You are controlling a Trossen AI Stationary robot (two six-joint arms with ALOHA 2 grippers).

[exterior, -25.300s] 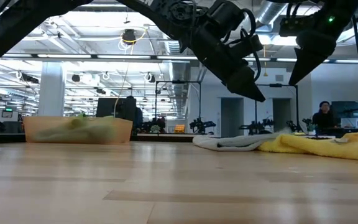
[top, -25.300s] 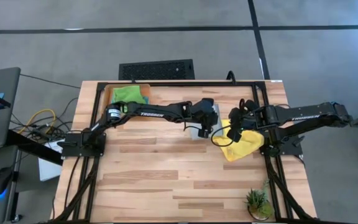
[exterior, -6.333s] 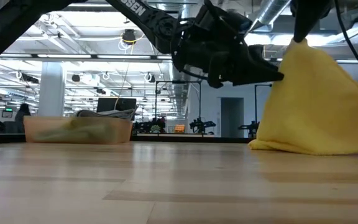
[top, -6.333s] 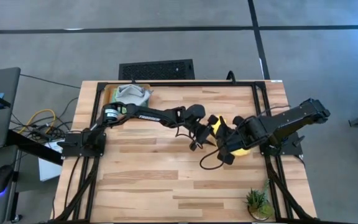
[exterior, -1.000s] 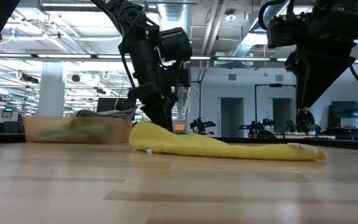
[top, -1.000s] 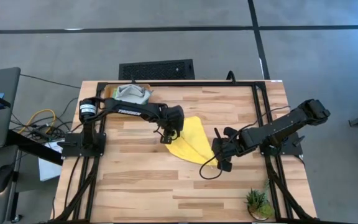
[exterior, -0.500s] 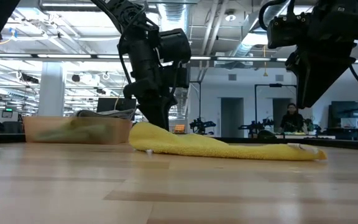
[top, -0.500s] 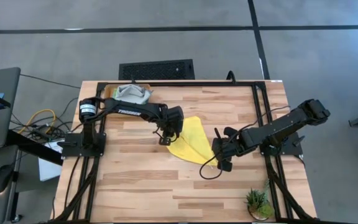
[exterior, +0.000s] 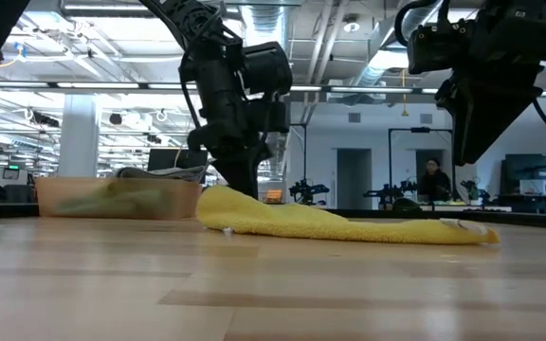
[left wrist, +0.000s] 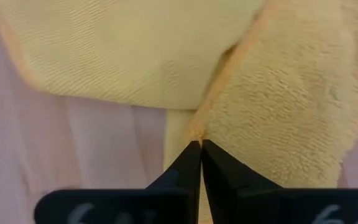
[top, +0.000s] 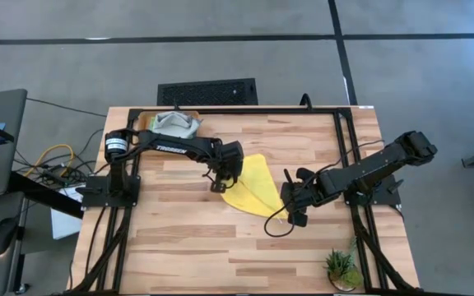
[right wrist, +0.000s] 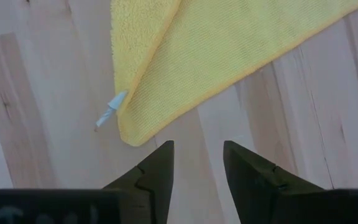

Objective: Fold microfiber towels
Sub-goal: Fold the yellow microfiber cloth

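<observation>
A yellow microfiber towel [top: 255, 187] lies on the table's middle, folded over into a rough triangle. My left gripper [top: 219, 184] stands at the towel's left corner and is shut on it [left wrist: 199, 148]. My right gripper [right wrist: 197, 158] hovers open above the bare wood, just off the towel's near-right corner [right wrist: 128, 132], which carries a small white tag [right wrist: 109, 114]. In the low view it hangs clear above that end [exterior: 477, 235]. A grey towel [top: 174, 123] rests on top of a green one in a bin at the far left. My left gripper pinches the yellow towel's hem at its left corner [left wrist: 194, 132] between its two fingertips, where an upper layer meets a lower one. The fingers come from above, pointing down. The towel lies slack on the table [exterior: 339, 227], with only this end slightly raised.
The bin [exterior: 117, 197] stands at the table's far left corner. A small potted plant [top: 341, 268] stands at the near right edge. A cable [top: 274, 226] loops under my right arm. Bare wood stretches across the near half of the table [top: 196, 247].
My left gripper has shut on the yellow towel's left corner after moving left and down. The towel has been moved to the table's middle and spread out.
</observation>
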